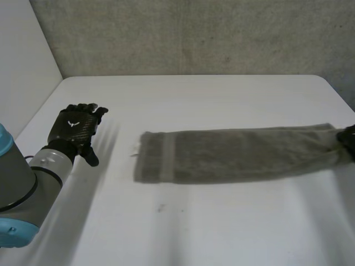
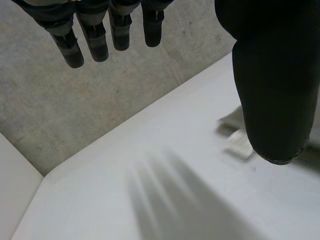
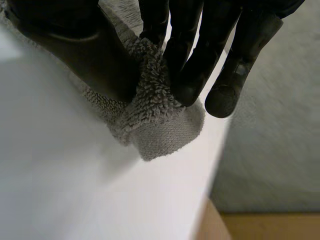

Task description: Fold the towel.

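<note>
A grey towel point(image 1: 233, 154), folded into a long narrow strip, lies across the white table point(image 1: 211, 221) from the middle to the right edge. My right hand point(image 1: 348, 142) is at the strip's right end. In the right wrist view its fingers point(image 3: 192, 55) and thumb pinch a bunched fold of the towel point(image 3: 155, 107) at the table's edge. My left hand point(image 1: 75, 130) hovers open over the table's left side, well clear of the towel's left end. In the left wrist view its fingers point(image 2: 100, 35) are straight and the thumb point(image 2: 275, 85) hangs beside a bit of the towel point(image 2: 237, 137).
A grey concrete wall point(image 1: 194, 33) rises behind the table and a white panel point(image 1: 22, 55) stands at the left. The table's right edge drops off just beside my right hand, with floor point(image 3: 260, 225) below.
</note>
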You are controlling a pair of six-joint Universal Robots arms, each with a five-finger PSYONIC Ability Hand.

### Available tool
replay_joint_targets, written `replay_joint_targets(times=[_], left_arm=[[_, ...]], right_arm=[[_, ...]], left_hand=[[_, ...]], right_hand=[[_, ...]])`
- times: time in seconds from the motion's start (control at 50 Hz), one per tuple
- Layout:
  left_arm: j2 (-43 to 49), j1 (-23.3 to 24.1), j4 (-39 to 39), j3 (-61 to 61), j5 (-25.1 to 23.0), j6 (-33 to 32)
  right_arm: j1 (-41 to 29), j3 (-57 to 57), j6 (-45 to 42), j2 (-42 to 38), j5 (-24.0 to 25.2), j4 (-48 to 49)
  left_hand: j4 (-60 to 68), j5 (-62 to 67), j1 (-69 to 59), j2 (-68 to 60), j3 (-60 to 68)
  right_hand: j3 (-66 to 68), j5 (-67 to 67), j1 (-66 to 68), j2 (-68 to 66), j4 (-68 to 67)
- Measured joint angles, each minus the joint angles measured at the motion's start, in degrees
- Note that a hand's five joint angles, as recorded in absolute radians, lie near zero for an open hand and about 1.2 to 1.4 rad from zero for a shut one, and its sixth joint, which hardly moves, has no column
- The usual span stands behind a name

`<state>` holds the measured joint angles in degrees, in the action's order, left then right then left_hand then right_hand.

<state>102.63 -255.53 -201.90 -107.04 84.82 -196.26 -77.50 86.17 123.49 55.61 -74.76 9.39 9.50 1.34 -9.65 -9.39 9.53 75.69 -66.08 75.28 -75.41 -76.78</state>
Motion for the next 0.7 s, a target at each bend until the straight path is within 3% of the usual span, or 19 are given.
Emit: replay_joint_targets(times=[0.12,0.32,0.36,0.5,0.68,0.7], left_arm=[[-0.18,-0.45,-0.24,-0.09,0.02,0.0],[-0.29,-0.84,-0.43,-0.01,0.17,0.01],[-0.32,-0.88,-0.43,-0.01,0.22,0.02],[-0.59,-1.15,-0.43,-0.02,0.27,0.06],[-0.69,-1.15,-0.42,-0.12,0.27,0.09],[-0.69,-1.15,-0.42,-0.14,0.26,0.09]], right_arm=[[-0.03,-4.74,-1.28,1.26,-0.14,-3.82],[-23.65,-14.26,8.06,3.32,-1.96,-5.32],[-31.89,-16.53,9.17,2.42,-3.41,-4.72],[-50.13,-20.33,9.54,-2.76,-5.69,-1.46],[-61.54,-21.79,7.71,-11.91,-6.03,0.34],[-62.2,-21.64,7.19,-12.78,-6.12,0.31]], left_hand=[[0.0,0.0,0.0,0.0,-0.01],[0.0,0.0,0.0,0.01,0.0],[0.0,0.0,0.0,0.0,0.0],[0.0,0.0,0.0,0.01,0.0],[-0.01,0.0,0.0,0.01,0.0],[-0.01,0.0,0.0,0.0,0.0]], right_hand=[[0.0,-0.13,0.16,0.0,0.0],[0.84,-0.2,0.27,-0.01,0.0],[0.84,-0.2,0.27,-0.01,0.0],[0.84,-0.2,0.27,-0.01,0.0],[-2.78,2.81,-2.18,2.45,3.86],[-10.75,11.12,-10.26,10.52,11.94]])
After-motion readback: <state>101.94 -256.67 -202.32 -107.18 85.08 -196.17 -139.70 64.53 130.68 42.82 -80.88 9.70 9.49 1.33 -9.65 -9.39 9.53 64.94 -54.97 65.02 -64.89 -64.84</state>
